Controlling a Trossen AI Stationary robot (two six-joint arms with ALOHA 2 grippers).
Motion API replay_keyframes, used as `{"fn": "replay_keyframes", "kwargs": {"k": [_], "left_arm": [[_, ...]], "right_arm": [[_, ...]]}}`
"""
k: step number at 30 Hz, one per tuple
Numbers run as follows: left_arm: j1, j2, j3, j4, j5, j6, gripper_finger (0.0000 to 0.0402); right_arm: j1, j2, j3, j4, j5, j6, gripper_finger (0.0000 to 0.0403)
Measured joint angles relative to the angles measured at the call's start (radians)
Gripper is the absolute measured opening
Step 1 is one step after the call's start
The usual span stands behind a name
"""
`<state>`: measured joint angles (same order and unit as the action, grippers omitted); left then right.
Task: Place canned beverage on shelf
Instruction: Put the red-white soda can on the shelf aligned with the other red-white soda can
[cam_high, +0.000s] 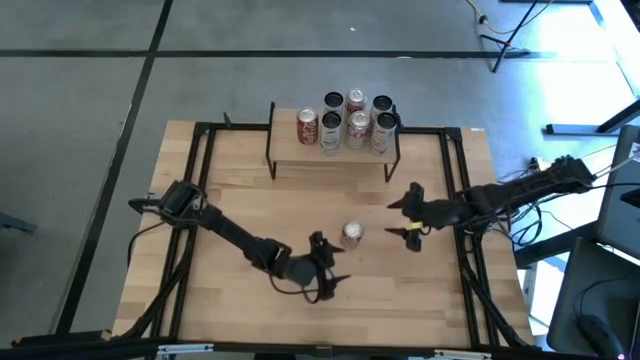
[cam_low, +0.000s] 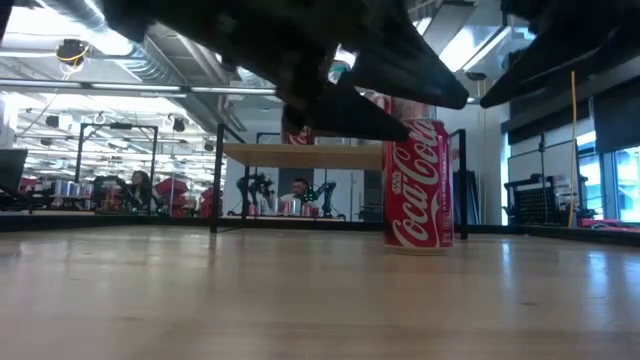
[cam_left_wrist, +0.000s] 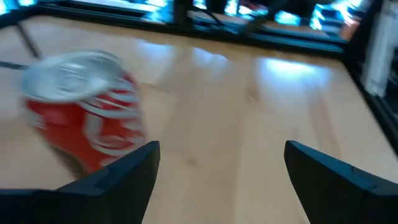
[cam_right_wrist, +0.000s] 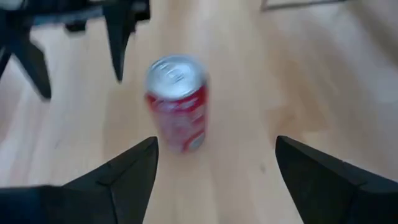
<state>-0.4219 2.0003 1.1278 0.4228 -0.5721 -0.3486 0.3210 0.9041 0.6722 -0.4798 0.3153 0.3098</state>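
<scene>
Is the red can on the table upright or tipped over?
Upright. The can stands on its base on the table in the low view, and its silver top faces up from above.

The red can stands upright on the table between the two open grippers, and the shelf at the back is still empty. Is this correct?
Not quite. The shelf is not empty: the high view shows several cans on it. The rest holds: the red can stands upright on the table between the open left gripper and right gripper.

light: bright overhead | glare: table (cam_left_wrist: 292, 68) | blur: both wrist views, can (cam_left_wrist: 87, 112) smeared
</scene>
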Motion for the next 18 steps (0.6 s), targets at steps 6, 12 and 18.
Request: {"fn": "replay_keyframes", "kwargs": {"k": [6,12,18], "left_arm": [[0.038,-0.010,0.001,0.001,-0.071,-0.010,0.0328],[0.037,-0.060,0.053,-0.004,-0.266,0.107,0.0328],[0.107,-0.051,0.078,-0.014,-0.240,0.118,0.0328]], "right_arm": [[-0.001,-0.105,-0.177,0.194,0.132,-0.034,0.0309],[-0.001,-0.106,-0.250,0.309,0.172,-0.092,0.0309],[-0.001,-0.107,-0.254,0.313,0.209,-0.124,0.0309]]}}
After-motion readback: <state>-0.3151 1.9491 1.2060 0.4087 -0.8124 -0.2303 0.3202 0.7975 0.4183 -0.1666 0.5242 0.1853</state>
